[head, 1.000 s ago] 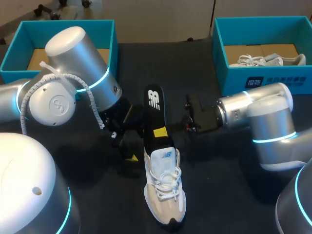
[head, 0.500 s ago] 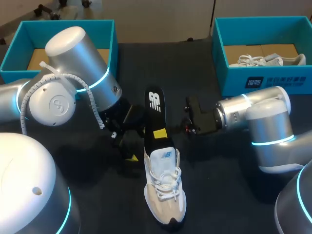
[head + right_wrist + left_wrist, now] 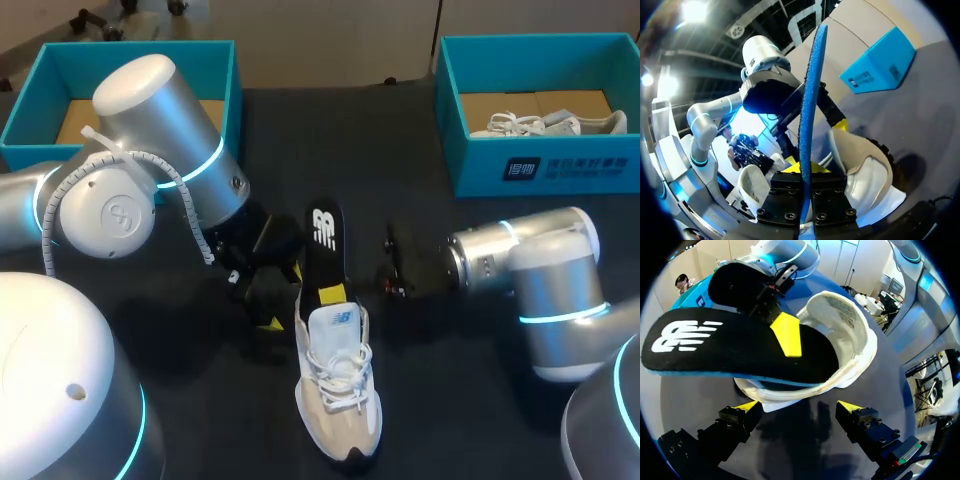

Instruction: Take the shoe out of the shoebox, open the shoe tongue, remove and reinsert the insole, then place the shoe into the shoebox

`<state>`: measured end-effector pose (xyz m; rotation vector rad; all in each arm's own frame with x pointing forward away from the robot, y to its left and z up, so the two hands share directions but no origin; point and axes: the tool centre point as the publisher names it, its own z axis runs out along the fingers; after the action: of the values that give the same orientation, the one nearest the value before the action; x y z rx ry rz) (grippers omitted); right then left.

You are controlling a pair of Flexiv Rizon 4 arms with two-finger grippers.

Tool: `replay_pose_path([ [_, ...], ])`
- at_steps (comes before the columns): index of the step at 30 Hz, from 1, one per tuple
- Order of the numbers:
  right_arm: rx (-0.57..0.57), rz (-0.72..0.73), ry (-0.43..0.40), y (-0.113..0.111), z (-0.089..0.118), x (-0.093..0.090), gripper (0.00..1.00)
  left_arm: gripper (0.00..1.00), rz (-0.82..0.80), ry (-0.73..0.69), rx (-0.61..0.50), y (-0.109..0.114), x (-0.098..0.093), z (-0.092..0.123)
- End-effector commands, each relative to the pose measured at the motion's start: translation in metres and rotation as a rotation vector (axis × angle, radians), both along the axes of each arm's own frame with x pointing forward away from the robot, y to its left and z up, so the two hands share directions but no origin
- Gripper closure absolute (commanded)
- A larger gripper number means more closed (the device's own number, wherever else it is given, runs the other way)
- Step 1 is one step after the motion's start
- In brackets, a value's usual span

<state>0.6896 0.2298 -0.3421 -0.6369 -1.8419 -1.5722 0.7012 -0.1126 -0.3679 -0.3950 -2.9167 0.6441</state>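
Right gripper [image 3: 801, 170]: clenched on flat black foam insole [image 3: 811, 90], 1 end inside white lace-up sneaker [image 3: 340, 400]. Left gripper [image 3: 797, 407]: released, sneaker heel just ahead. Sneaker: on dark table [image 3: 450, 400], outside teal cardboard shoebox [image 3: 480, 168].

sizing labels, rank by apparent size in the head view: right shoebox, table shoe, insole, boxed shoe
right shoebox
table shoe
insole and boxed shoe: look alike, both partly hidden, not ranked
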Motion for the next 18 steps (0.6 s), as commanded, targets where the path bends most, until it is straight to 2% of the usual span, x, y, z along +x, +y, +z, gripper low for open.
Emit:
replay_pose_path([
  [1,0.008,-0.013,0.002,0.003,-0.008,-0.008,1.00,0.00,0.001,-0.002,0.004,-0.001,-0.001,0.001],
  [11,-0.006,-0.021,-0.007,0.002,0.000,-0.012,1.00,0.00,0.001,-0.002,0.004,-0.001,-0.001,0.001],
  [12,-0.007,-0.021,-0.008,0.002,0.000,-0.012,0.95,0.00,0.001,-0.002,0.004,-0.001,-0.001,0.001],
  [17,-0.007,-0.021,-0.008,0.002,0.000,-0.012,0.95,0.00,0.001,-0.002,0.004,-0.001,-0.001,0.001],
  [18,-0.016,-0.008,-0.032,0.003,0.009,-0.003,0.66,0.00,0.001,-0.002,0.004,-0.001,-0.001,0.001],
])
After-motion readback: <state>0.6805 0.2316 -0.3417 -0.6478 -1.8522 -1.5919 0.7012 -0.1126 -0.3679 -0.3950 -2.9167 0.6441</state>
